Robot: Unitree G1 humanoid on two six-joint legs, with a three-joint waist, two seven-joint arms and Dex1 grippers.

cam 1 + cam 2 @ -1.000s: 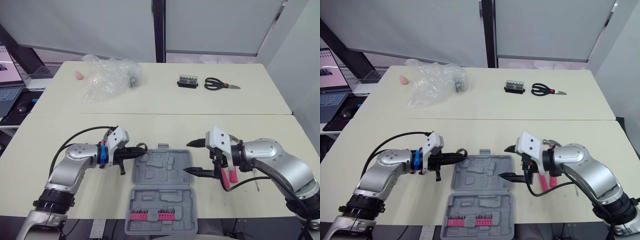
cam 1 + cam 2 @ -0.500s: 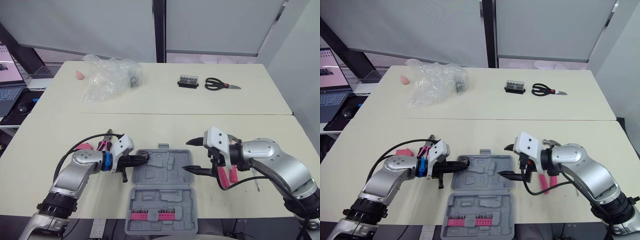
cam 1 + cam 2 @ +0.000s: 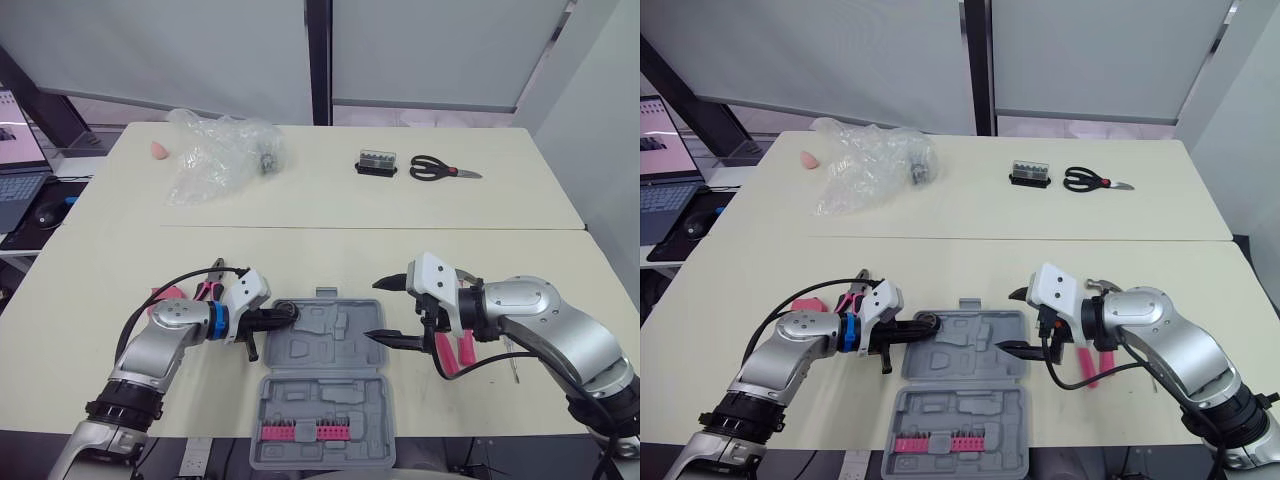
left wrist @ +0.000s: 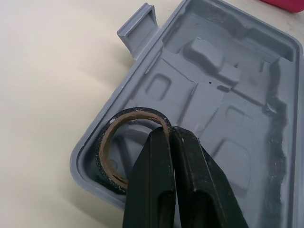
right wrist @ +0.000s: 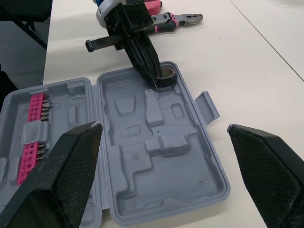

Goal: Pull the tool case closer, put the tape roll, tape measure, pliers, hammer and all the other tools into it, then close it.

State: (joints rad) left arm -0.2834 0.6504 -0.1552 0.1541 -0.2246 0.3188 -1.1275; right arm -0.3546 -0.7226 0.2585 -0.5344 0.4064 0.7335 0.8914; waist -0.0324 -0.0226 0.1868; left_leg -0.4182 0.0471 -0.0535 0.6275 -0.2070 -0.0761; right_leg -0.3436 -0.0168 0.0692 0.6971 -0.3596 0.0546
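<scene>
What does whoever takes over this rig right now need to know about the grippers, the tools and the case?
Left gripper: shut on the tape roll, holding it in a corner of the open tool case, not yet released.
Right gripper: open and empty, at the case's right edge.
Pliers: on the table beside the left arm.
A pink-handled tool lies by the right arm, partly hidden.
Scissors: on the far side of the table.
Done: case open and close to the robot.
Left: release the roll, load the remaining tools, close the case.
</scene>
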